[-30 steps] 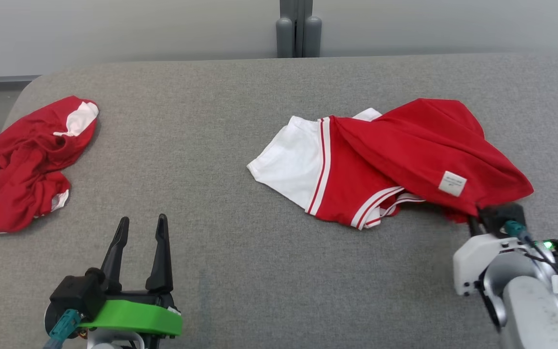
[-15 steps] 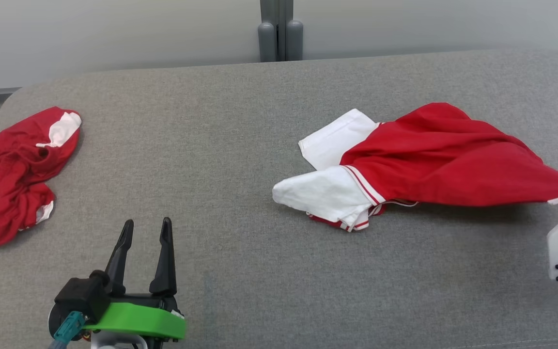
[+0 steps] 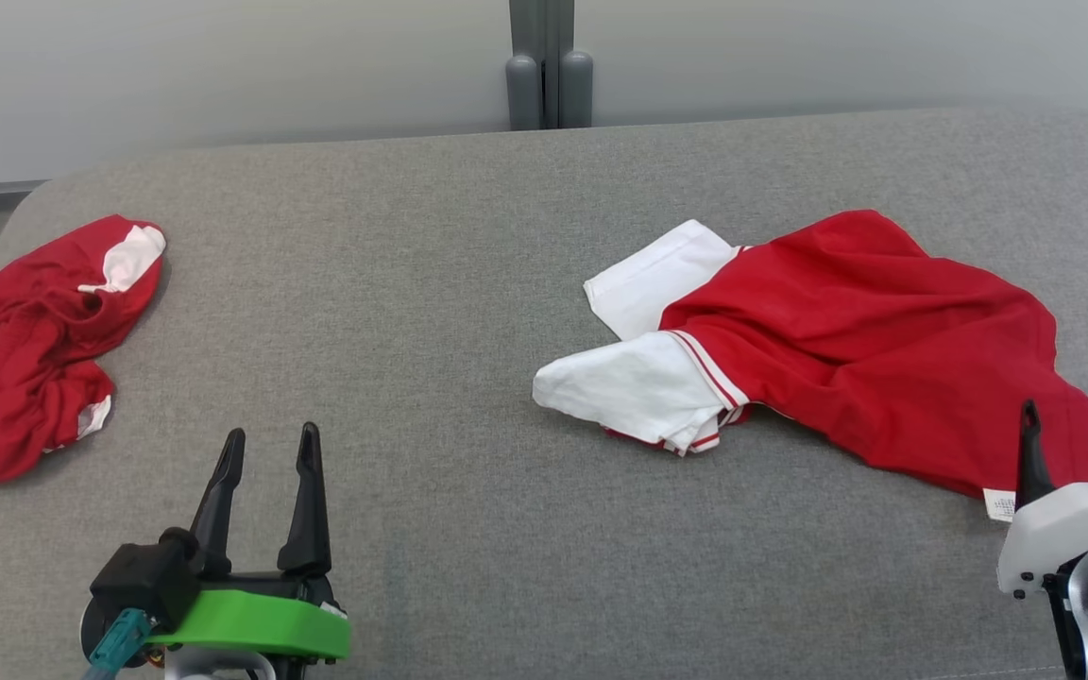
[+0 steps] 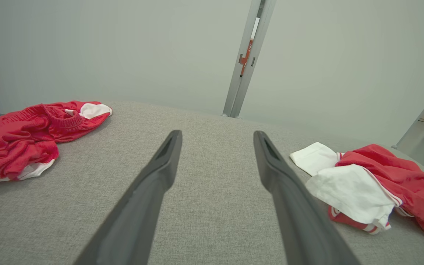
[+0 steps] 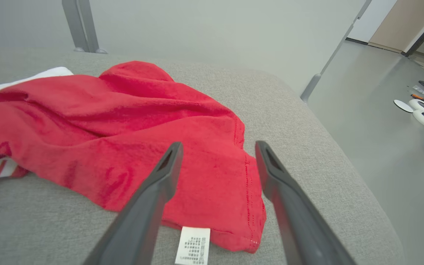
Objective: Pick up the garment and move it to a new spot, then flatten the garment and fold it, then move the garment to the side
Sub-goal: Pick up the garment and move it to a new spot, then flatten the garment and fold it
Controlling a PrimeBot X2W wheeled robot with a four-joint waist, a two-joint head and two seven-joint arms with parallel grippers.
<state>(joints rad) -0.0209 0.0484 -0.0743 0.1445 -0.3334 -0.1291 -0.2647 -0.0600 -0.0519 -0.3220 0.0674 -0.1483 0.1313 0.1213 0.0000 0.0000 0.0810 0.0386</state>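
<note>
The garment point(image 3: 846, 331), a red shirt with white sleeves, lies crumpled on the right half of the grey table point(image 3: 468, 283). Its hem corner with a white label point(image 5: 193, 250) lies just below my right gripper point(image 3: 1073, 416), which is open, its jaws apart above the cloth and holding nothing. In the right wrist view the red cloth point(image 5: 123, 121) spreads out ahead of my right gripper point(image 5: 217, 147). My left gripper point(image 3: 267, 439) stands open at the lower left over bare table, far from the shirt. The left wrist view has the shirt point(image 4: 366, 184) at its right.
A second red garment point(image 3: 29, 340) lies bunched at the table's left edge, also at the left in the left wrist view point(image 4: 24, 132). A grey post point(image 3: 549, 61) stands behind the table. The table's right edge point(image 5: 344, 162) drops to the floor, where small objects point(image 5: 423, 114) lie.
My right gripper has opened and let go of the shirt's hem, which has dropped flat on the table. The head camera has shifted slightly. My left gripper stays open.
</note>
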